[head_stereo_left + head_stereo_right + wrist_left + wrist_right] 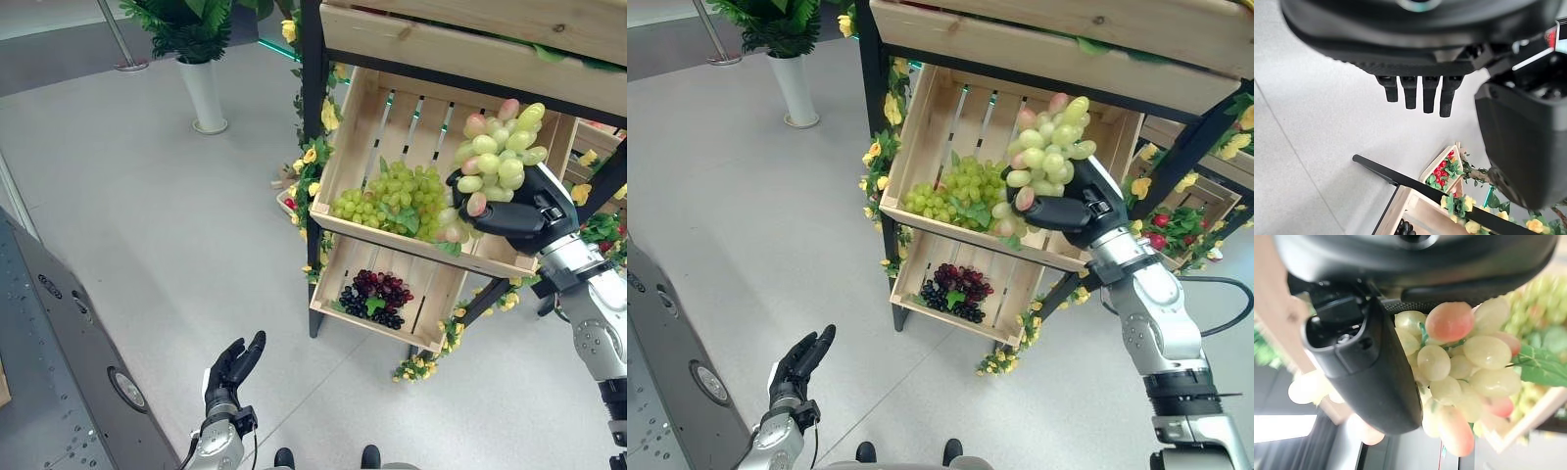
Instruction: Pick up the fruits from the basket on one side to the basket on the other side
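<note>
Seemingly mid-transfer, the right hand clasps a grape bunch above the crate, about to set it down there next.

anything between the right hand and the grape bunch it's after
Nothing visible: the right hand already has its fingers curled round the pale green-and-pink grape bunch, lifted in front of the upper wooden crate. The left hand hangs open low over the floor.
</note>
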`<state>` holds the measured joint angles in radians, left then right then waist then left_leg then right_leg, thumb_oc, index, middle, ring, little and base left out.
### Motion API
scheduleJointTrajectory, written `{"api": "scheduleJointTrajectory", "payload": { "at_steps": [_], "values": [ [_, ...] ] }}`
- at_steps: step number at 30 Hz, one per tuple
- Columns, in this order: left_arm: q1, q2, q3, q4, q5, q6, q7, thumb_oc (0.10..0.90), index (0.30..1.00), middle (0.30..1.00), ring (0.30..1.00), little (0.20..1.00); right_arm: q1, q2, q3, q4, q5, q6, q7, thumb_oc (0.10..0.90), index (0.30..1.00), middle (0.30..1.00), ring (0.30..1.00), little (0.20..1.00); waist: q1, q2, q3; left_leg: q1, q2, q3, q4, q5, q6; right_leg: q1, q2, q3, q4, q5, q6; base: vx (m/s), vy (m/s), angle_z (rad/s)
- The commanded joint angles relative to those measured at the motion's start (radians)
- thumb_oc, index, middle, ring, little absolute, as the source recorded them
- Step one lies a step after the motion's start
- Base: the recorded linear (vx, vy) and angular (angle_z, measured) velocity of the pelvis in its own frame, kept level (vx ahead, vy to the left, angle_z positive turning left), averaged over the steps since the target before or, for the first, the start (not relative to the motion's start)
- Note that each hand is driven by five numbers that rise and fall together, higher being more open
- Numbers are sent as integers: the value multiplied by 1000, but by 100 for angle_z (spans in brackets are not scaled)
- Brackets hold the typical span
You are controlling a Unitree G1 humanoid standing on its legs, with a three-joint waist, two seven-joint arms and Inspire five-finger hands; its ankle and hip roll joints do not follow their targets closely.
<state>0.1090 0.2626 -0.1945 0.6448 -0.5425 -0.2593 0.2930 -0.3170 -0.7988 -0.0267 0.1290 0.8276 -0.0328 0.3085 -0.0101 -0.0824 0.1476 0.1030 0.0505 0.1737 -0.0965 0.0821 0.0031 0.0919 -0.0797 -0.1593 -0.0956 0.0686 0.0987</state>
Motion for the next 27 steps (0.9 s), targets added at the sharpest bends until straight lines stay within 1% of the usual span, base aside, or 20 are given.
{"api": "scheduleJointTrajectory", "payload": {
  "at_steps": [1,2,3,4,6,7,8,12,14,17,18,19,22,23,24,26,27],
  "values": [
    [-81,65,-56,-61,47,-105,-9,800,900,900,900,900,-231,-115,-21,103,16,-1,-86,400,300,300,300,300,46,-21,-50,55,-33,-54,9,-178,5,48,9,-6,8,-66,-21,-3,-16,16],
    [-82,70,-62,-62,45,-103,-10,800,900,900,900,900,-269,-146,5,177,10,28,-90,400,300,300,300,300,55,-23,-49,56,-33,-60,9,-176,3,52,9,-12,8,-66,-23,-4,-18,13],
    [-83,70,-63,-62,44,-102,-10,800,900,900,900,900,-284,-160,16,203,11,43,-89,400,300,300,300,300,58,-24,-49,56,-33,-61,9,-176,3,53,9,-13,8,-67,-23,-1,-18,8],
    [-82,75,-66,-62,41,-103,-13,800,900,900,900,900,-314,-183,39,250,8,74,-90,400,300,300,300,300,63,-25,-49,56,-34,-65,9,-175,2,55,9,-17,8,-67,-24,0,0,0],
    [-79,80,-73,-64,42,-103,-14,800,900,900,900,900,-351,-213,76,328,21,104,-83,400,300,300,300,300,73,-29,-50,57,-33,-71,9,-174,1,58,9,-25,8,-66,-26,3,-18,7],
    [-79,79,-72,-64,42,-103,-14,800,900,900,900,900,-354,-214,79,330,21,103,-83,400,300,300,300,300,72,-28,-50,57,-33,-71,9,-174,1,58,9,-25,8,-66,-26,8,-21,8],
    [-78,84,-77,-60,42,-105,-17,800,900,900,900,900,-394,-236,113,405,5,133,-72,400,300,300,300,300,81,-31,-51,57,-34,-77,9,-172,0,61,9,-33,8,-65,-27,10,-18,7],
    [-76,90,-84,-58,32,-99,-22,800,900,900,900,900,-501,-271,216,574,-114,180,-46,400,300,300,300,300,100,-32,-56,56,-37,-89,9,-166,0,65,8,-47,8,-64,-33,9,-4,10],
    [-78,90,-87,-53,31,-102,-21,800,900,900,900,900,-535,-274,247,625,-157,183,-45,400,300,300,300,300,106,-30,-54,56,-38,-93,9,-164,2,66,8,-49,8,-63,-34,-1,6,11],
    [-85,93,-94,-41,24,-104,-21,800,900,900,900,900,-597,-281,294,715,-265,188,-63,400,300,300,300,300,116,-28,-50,58,-40,-97,9,-161,4,70,8,-53,8,-62,-36,-2,1,5],
    [-86,93,-94,-41,24,-103,-19,800,900,900,900,900,-623,-289,319,753,-346,194,-76,400,300,300,300,300,120,-27,-48,58,-41,-101,9,-161,5,71,9,-54,8,-63,-37,-6,-1,6],
    [-88,92,-96,-39,24,-104,-17,800,900,900,900,900,-649,-296,350,795,-396,192,-80,400,300,300,300,300,125,-27,-46,56,-41,-103,9,-160,5,71,9,-54,8,-63,-36,-8,-2,6],
    [-90,95,-97,-40,21,-105,-14,800,900,900,900,900,-699,-306,400,840,-448,203,-72,400,300,300,300,300,132,-27,-42,56,-41,-108,9,-158,6,73,9,-55,8,-63,-35,-9,-1,6],
    [-89,97,-99,-39,17,-107,-17,800,900,900,900,900,-719,-308,420,855,-463,196,-75,704,756,756,756,756,134,-26,-41,57,-41,-110,9,-156,6,74,9,-55,8,-62,-36,-2,1,5],
    [-87,98,-99,-39,17,-107,-20,800,900,900,900,900,-726,-309,426,858,-477,195,-80,800,900,900,900,900,135,-26,-40,57,-41,-111,9,-156,6,75,9,-55,8,-63,-36,0,0,0],
    [-86,98,-100,-41,18,-105,-25,800,900,900,900,900,-739,-308,439,860,-515,188,-94,800,900,900,900,900,137,-25,-39,57,-42,-112,9,-156,6,76,8,-56,8,-63,-36,0,0,0],
    [-84,97,-102,-38,21,-107,-29,800,900,900,900,900,-750,-309,460,861,-564,175,-102,800,900,900,900,900,138,-24,-39,57,-43,-113,9,-155,6,76,7,-57,8,-63,-35,0,0,0]
  ]
}}
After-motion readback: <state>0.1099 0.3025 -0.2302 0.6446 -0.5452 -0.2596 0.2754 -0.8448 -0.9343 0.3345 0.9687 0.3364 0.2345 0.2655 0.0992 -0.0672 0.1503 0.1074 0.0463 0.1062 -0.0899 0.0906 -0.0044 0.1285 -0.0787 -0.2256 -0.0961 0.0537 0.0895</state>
